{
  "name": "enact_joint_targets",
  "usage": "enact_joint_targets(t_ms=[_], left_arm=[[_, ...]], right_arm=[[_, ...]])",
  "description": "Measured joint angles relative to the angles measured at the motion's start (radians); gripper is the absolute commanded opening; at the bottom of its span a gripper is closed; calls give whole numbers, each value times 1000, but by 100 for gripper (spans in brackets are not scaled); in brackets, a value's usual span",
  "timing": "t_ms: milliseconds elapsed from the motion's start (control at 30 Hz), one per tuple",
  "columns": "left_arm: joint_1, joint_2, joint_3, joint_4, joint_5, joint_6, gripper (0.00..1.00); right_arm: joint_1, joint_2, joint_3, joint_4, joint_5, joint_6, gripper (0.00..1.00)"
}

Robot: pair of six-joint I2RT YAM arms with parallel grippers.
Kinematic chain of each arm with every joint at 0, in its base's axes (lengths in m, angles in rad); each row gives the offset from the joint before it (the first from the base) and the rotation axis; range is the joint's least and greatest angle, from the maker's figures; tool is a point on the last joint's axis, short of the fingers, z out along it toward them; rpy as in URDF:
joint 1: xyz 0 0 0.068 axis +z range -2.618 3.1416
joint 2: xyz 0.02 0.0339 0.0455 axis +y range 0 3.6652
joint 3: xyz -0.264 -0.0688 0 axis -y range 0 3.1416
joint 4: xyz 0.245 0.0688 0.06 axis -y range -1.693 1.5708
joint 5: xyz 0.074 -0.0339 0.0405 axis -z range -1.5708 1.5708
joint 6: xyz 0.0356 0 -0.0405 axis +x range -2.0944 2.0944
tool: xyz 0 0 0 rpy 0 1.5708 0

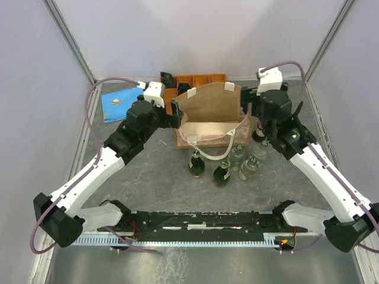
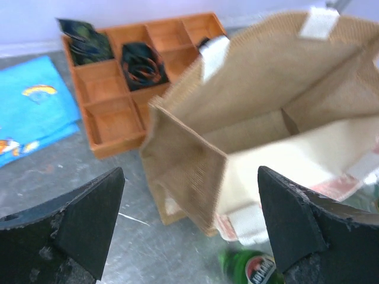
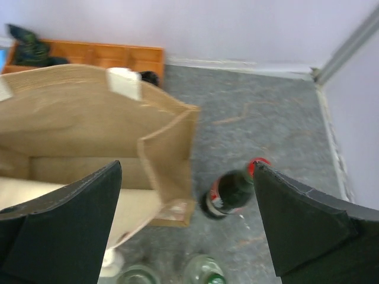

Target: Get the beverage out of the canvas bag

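Observation:
The tan canvas bag (image 1: 210, 109) stands open at the table's middle, its cream handles hanging over the front. It also shows in the left wrist view (image 2: 254, 100) and the right wrist view (image 3: 89, 118). The part of its inside that I can see holds no bottle. My left gripper (image 1: 176, 109) is open at the bag's left edge, and its jaws (image 2: 189, 201) are wide apart and empty. My right gripper (image 1: 244, 102) is open at the bag's right edge and is also empty (image 3: 186, 177). A dark cola bottle (image 3: 231, 192) stands on the table just right of the bag.
Two green bottles (image 1: 196, 164) and several clear ones (image 1: 249, 167) stand in front of the bag; one green bottle (image 2: 249, 269) shows under my left jaws. An orange compartment tray (image 1: 195, 80) sits behind the bag. A blue cloth (image 1: 118, 105) lies at the back left.

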Motion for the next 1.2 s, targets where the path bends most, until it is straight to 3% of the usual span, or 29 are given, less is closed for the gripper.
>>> enact_joint_targets(t_ms=[100, 267, 433, 633, 1200], left_arm=[[66, -15, 37, -6, -8, 12, 99], [350, -26, 37, -11, 71, 10, 99], [511, -26, 16, -19, 94, 10, 99], [528, -24, -39, -23, 123, 11, 99], [528, 54, -47, -34, 47, 10, 99]], right_arm=[[-98, -24, -3, -23, 8, 23, 99], [-243, -83, -15, -32, 8, 63, 99], [-404, -98, -36, -32, -25, 113, 99], [-554, -37, -49, -40, -119, 187, 99], [-559, 111, -30, -42, -185, 178, 99]])
